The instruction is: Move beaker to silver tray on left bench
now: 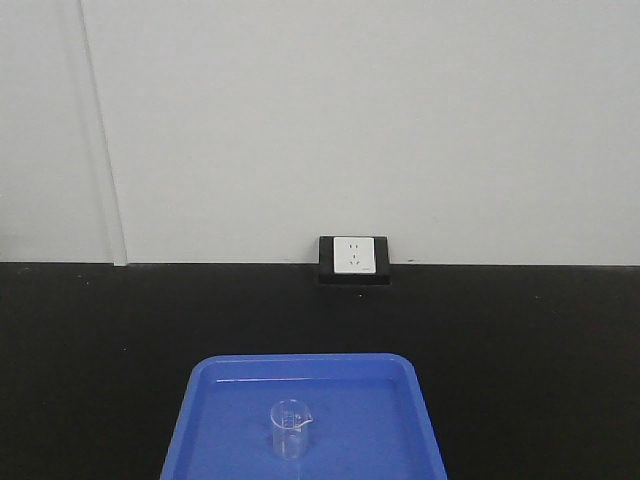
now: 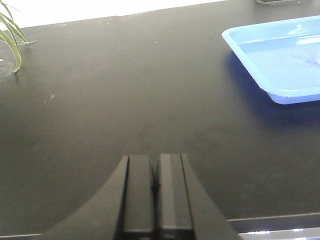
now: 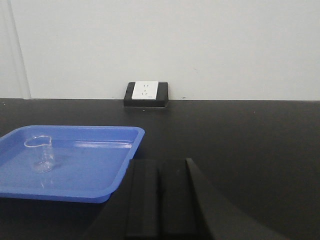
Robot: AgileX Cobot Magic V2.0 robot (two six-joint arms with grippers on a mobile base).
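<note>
A small clear glass beaker (image 1: pixel 290 428) stands upright inside a blue plastic tray (image 1: pixel 210 420) on a black bench; it also shows in the right wrist view as the beaker (image 3: pixel 41 153) in the left part of the blue tray (image 3: pixel 120 165). My right gripper (image 3: pixel 159 164) is shut with nothing in it, held level well above bench height. Left of the blue tray (image 2: pixel 250 50), my left gripper (image 2: pixel 155 159) is shut and empty over bare black countertop (image 2: pixel 125 100). The silver tray is out of view.
A white wall socket in a black housing (image 1: pixel 353 257) sits at the back of the bench against the white wall. Green plant leaves (image 2: pixel 11 35) reach in at the far left of the left wrist view. The bench's front edge (image 2: pixel 270 220) runs just under the left gripper.
</note>
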